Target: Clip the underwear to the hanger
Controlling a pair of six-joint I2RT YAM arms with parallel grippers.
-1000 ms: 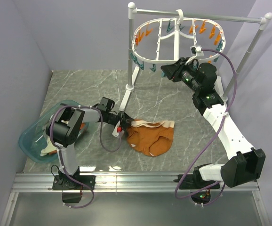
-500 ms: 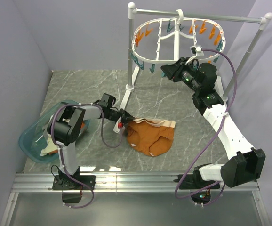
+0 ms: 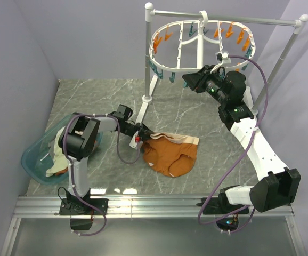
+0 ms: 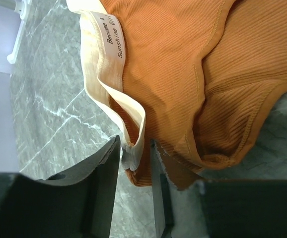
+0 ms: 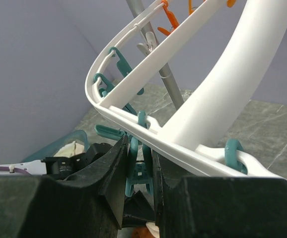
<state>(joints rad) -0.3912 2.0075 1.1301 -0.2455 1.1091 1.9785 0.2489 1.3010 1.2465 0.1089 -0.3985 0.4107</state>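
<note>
The rust-orange underwear (image 3: pixel 171 153) with a cream waistband lies flat on the marble table, right of centre. My left gripper (image 3: pixel 141 137) is low at its left waistband corner. In the left wrist view the gripper (image 4: pixel 133 161) is part open around the folded cream waistband (image 4: pixel 133 124), with orange fabric (image 4: pixel 203 74) spreading beyond. The white oval hanger (image 3: pixel 153 50) hangs from the rail at the back. My right gripper (image 3: pixel 188 81) is at its near rim (image 5: pixel 223 89), shut on a teal clothespin (image 5: pixel 144 171) that hangs there.
A teal basin (image 3: pixel 32 160) holding white-and-orange garments sits at the left. The grey-white pole stand (image 3: pixel 146 64) rises behind the underwear, with its foot (image 3: pixel 142 114) next to my left gripper. Grey walls close in on both sides.
My left wrist has shifted slightly at the waistband corner, and the waistband now lies straighter. The right arm has not moved.
</note>
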